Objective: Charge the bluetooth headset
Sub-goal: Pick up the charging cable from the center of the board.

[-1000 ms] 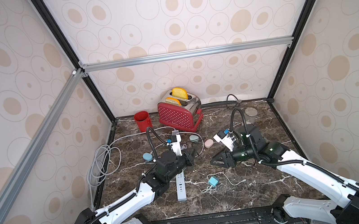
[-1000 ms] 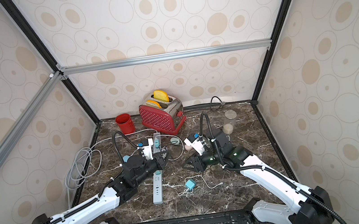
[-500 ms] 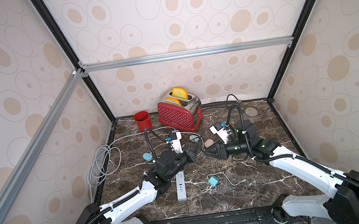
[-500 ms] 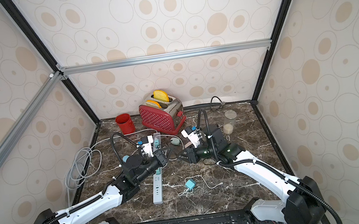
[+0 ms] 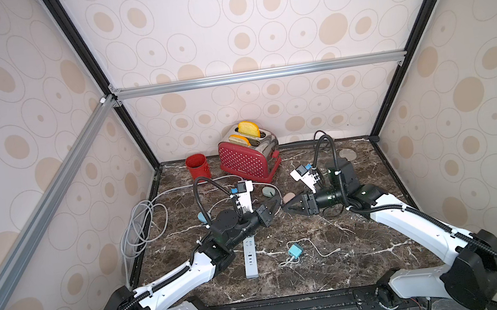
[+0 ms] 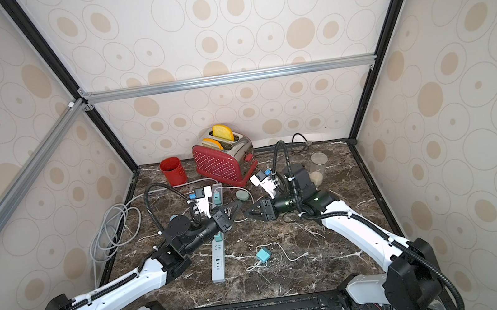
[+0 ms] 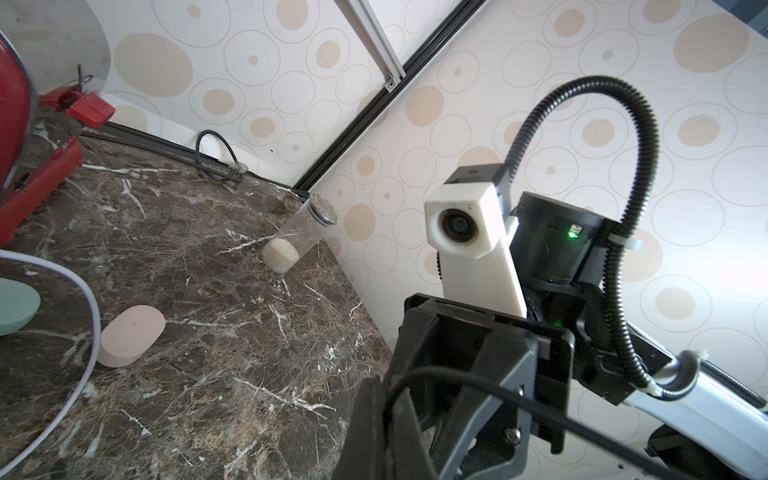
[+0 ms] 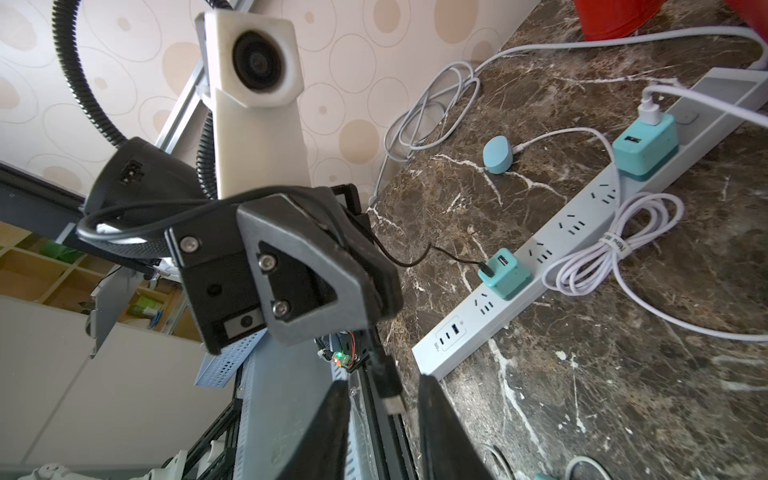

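Arms (image 5: 412, 222) meet tip to tip: left gripper (image 8: 382, 291) clamps black cable (image 8: 415, 259), right gripper (image 8: 384, 380) gapes around plug (image 8: 392, 399). Toaster (image 5: 243, 163) holds two slices (image 5: 248, 128).

Both top views are brightly and evenly lit by soft, diffuse light from above; only faint, short shadows are cast beneath the arms on the marble tabletop (image 5: 368, 260). The patterned walls (image 5: 255, 15) are rendered pale, and wide-angle stretching is seen toward the frame corners. Bright reflections are caught on the chrome of the toaster (image 5: 267, 143). In the left wrist view the wall behind the right arm (image 7: 706, 419) is blown out to white, and the dark parts nearest the lens are left with little detail. In the right wrist view the fingers (image 8: 449, 436) of the right gripper (image 8: 384, 382) are blurred, while the black cable (image 8: 386, 370) and the power strip (image 8: 540, 266) are kept sharp.
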